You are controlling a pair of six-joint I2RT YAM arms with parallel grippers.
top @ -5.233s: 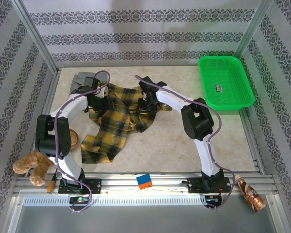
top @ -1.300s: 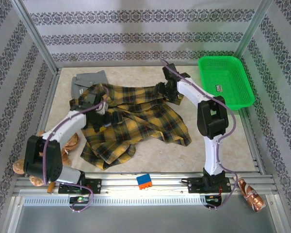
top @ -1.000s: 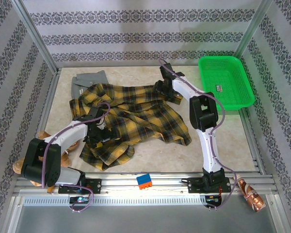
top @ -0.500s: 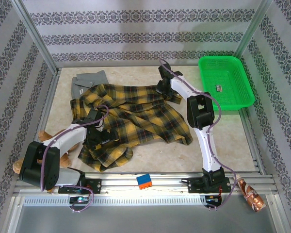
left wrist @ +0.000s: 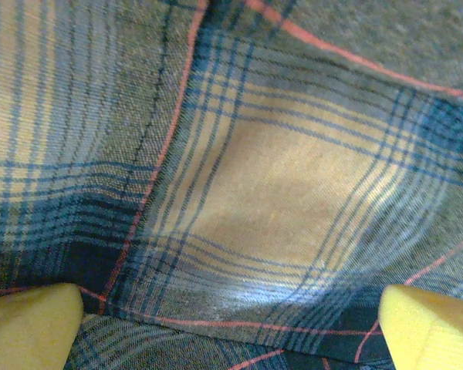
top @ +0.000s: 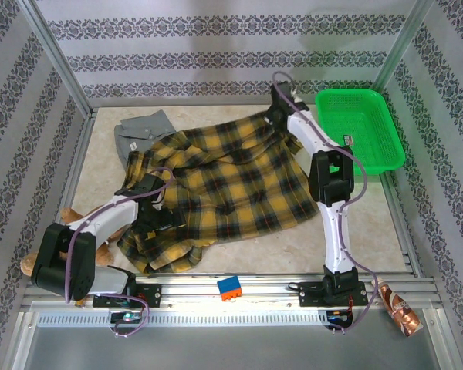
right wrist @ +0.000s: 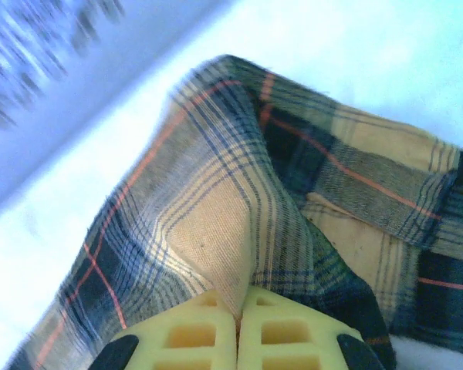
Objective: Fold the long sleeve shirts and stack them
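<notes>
Where the plaid shirt (top: 239,177) bunches at near left, the left tool (left wrist: 231,327) hangs close over the cloth, yellow fingertips (left wrist: 31,324) spread wide. Plaid lies opened across mid desk (top: 370,223). Right tool (right wrist: 238,327), pressed together, pinches the plaid's far-right edge. Grey shirt (top: 143,127) lies at far left, touching the plaid's far-left corner.

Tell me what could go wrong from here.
1. The right fingers pinch only a thin fold of the plaid shirt; it may slip free under tension.
2. The left fingers stand open over bunched plaid and may grab several layers.
3. The plaid touches the grey shirt, so dragging may rumple it.
</notes>
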